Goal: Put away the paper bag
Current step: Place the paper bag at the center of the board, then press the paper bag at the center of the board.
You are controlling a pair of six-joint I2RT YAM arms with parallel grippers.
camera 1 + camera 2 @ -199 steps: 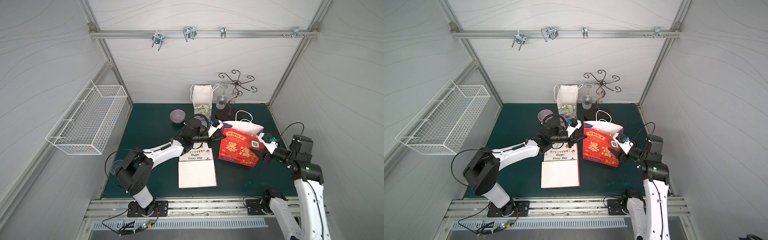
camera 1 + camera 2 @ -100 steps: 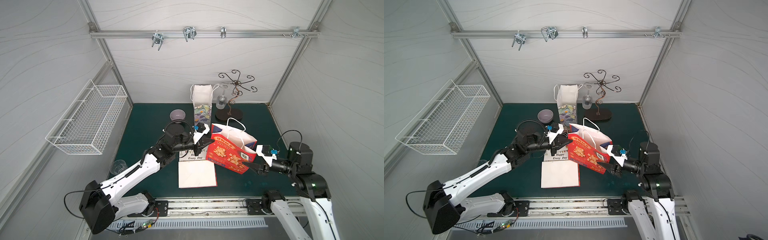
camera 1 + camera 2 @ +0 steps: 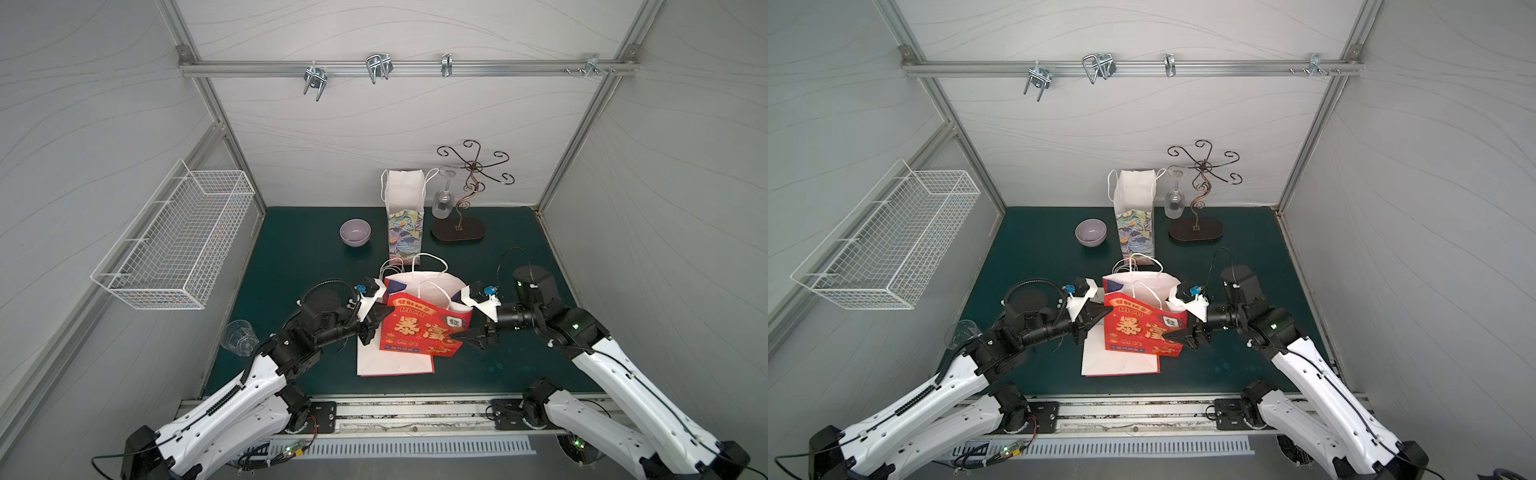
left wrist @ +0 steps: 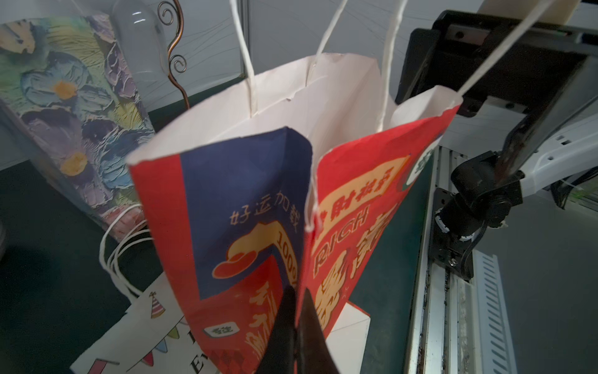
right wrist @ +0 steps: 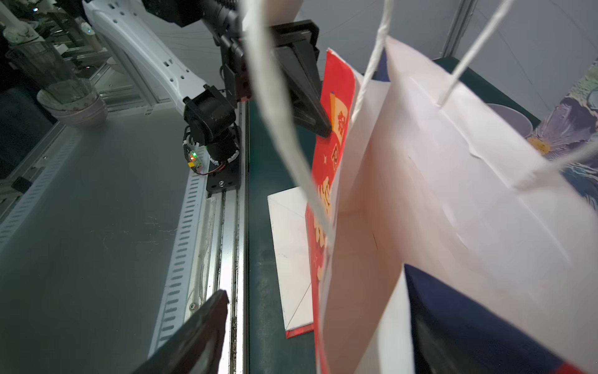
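You have the red paper bag (image 3: 422, 328) upright above the flat white bag (image 3: 392, 363), left gripper (image 4: 296, 327) clamped on its side crease, right gripper (image 3: 467, 318) spread wide around the opposite end; light, crushable paper, so grip the folded edges.

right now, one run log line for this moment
left gripper: shut on red bag edge | right gripper: open, straddling bag's other side | bag: upright, mouth open, over flat white bag
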